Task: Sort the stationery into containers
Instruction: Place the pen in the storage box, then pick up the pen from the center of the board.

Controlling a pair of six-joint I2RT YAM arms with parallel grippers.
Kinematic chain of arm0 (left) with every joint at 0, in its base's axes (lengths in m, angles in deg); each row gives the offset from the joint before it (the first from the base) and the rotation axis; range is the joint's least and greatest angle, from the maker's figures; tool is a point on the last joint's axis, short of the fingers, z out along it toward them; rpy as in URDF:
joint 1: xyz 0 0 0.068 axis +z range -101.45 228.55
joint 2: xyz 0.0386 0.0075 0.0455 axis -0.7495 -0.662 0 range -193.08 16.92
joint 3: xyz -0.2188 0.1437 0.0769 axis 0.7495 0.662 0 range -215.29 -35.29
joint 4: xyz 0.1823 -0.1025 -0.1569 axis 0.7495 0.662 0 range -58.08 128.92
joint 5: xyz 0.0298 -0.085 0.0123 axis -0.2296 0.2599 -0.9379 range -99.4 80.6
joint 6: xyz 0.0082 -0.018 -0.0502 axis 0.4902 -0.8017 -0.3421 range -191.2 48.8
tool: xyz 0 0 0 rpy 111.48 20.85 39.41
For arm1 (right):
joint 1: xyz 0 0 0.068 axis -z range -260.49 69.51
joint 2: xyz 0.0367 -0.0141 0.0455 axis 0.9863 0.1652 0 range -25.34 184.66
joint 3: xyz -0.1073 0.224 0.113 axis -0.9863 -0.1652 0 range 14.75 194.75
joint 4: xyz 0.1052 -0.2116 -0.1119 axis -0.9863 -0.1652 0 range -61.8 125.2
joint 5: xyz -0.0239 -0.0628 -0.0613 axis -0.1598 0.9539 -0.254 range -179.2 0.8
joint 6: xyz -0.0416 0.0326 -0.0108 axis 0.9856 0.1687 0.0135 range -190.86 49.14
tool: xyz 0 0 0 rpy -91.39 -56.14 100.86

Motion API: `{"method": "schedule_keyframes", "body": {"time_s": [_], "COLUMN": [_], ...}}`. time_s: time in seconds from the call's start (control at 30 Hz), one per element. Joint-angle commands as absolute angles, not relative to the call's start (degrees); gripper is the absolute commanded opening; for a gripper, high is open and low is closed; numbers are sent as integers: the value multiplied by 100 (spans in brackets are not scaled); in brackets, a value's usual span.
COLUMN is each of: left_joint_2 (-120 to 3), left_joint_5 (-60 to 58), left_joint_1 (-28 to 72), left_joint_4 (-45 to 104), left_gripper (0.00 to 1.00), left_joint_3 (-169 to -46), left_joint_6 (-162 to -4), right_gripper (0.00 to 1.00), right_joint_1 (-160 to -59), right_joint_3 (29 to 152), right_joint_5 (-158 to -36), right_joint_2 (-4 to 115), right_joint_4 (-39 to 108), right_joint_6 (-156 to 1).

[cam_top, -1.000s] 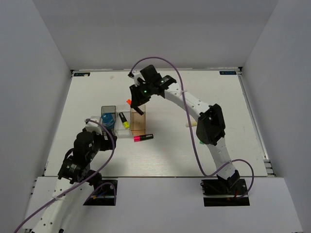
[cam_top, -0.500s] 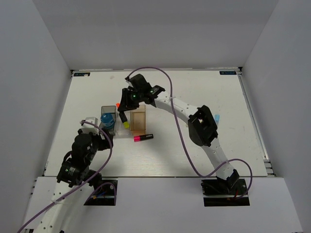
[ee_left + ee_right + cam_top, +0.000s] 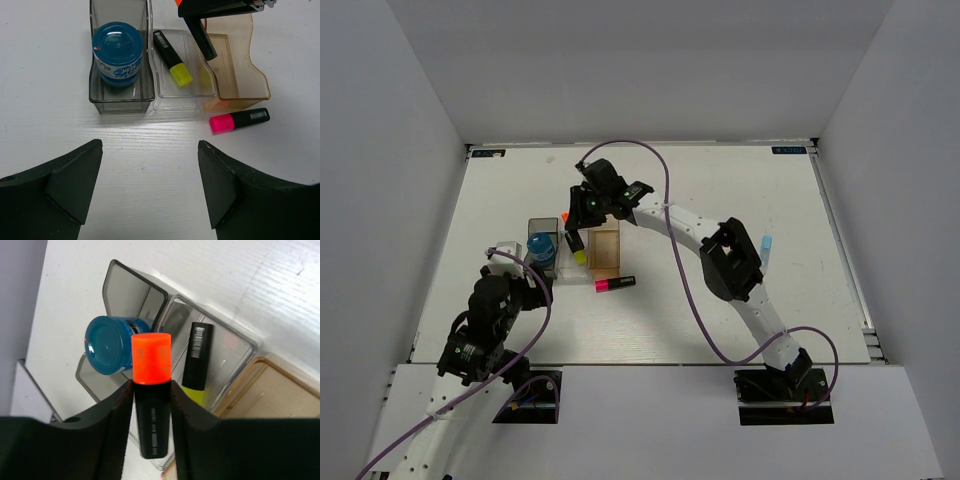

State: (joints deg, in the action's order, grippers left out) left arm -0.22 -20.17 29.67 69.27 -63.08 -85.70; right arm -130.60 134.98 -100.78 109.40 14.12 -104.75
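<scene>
orange-capped black highlighter [image 3: 152, 405], blue-lidded bottle [image 3: 117, 52], grey bin [image 3: 121, 106], clear bin [image 3: 176, 103], tan bin [image 3: 261, 84]

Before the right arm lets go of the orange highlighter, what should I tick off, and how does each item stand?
1. Right hand grips the orange highlighter: ok, clamped between both fingers.
2. Highlighter lined up over the clear bin: ok, its lower end hangs above that bin.
3. Room in the clear bin: ok, only the yellow highlighter lies in it.
4. Left hand out of the way: ok, open, short of the bins.
5. Pink highlighter sorted: not ok, it lies on the table by the tan bin.
</scene>
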Motion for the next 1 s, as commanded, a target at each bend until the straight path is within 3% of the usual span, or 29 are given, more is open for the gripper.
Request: {"method": "schedule_keyframes", "body": {"time_s": [0.0, 0.13, 0.23, 0.3, 0.33, 0.37, 0.4, 0.43, 0.57, 0.63, 0.67, 0.7, 0.8, 0.87, 0.9, 0.93, 0.97], "left_joint_2": [-83, -179, -320, -408, -434, -574, -662, -741, -1600, -1953, -2094, -2539, -3025, -3062, -3002, -2923, -2791], "left_joint_5": [-2013, -1802, -1556, -1293, -952, -775, -617, -58, 1317, 1941, 2151, 2267, 2092, 1953, 1743, 1662, 1392], "left_joint_1": [3000, 3000, 2991, 2983, 3000, 3000, 3009, 2992, 3000, 2974, 2965, 2930, 2640, 2447, 2429, 2403, 2402], "left_joint_4": [6910, 6866, 6787, 6743, 6647, 6559, 6515, 6515, 6506, 6532, 6619, 6698, 7155, 7078, 7025, 6903, 6832], "left_gripper": [87, 87, 80, 45, 30, 9, 2, 0, 0, 5, 10, 15, 62, 71, 73, 73, 73], "left_joint_3": [-6306, -6289, -6306, -6315, -6315, -6289, -6306, -6376, -6823, -7114, -7228, -7638, -8150, -8135, -8065, -7847, -7775], "left_joint_6": [-8596, -8579, -8535, -8465, -8412, -8351, -8281, -8254, -7982, -7727, -7631, -7560, -7349, -7331, -7383, -7488, -7620], "right_gripper": [42, 50, 50, 46, 26, 10, 0, 0, 0, 1, 24, 38, 77, 87, 90, 90, 90], "right_joint_1": [-13041, -13032, -13033, -13024, -13006, -12997, -12919, -12901, -12479, -12075, -11970, -11891, -11382, -11275, -11257, -11257, -11335], "right_joint_3": [13543, 13551, 13543, 13534, 13543, 13534, 13508, 13455, 12869, 12105, 11953, 11804, 11276, 10093, 9079, 8556, 7167], "right_joint_5": [-9992, -10274, -10344, -10405, -10449, -10641, -10747, -10844, -11485, -11967, -12109, -12450, -12672, -12708, -12961, -12998, -12981], "right_joint_2": [10905, 10835, 10721, 10589, 10467, 10387, 10317, 10003, 9166, 8535, 8401, 8139, 7575, 6807, 6539, 6311, 5821], "right_joint_4": [1709, 1762, 1771, 1745, 1666, 1631, 1630, 1569, 902, 813, 613, 298, -894, -989, -362, -43, 569], "right_joint_6": [-10259, -10224, -10145, -10066, -10039, -9613, -9348, -8919, -7659, -7130, -6843, -6283, -4860, -3920, -3609, -2631, -2343]}}
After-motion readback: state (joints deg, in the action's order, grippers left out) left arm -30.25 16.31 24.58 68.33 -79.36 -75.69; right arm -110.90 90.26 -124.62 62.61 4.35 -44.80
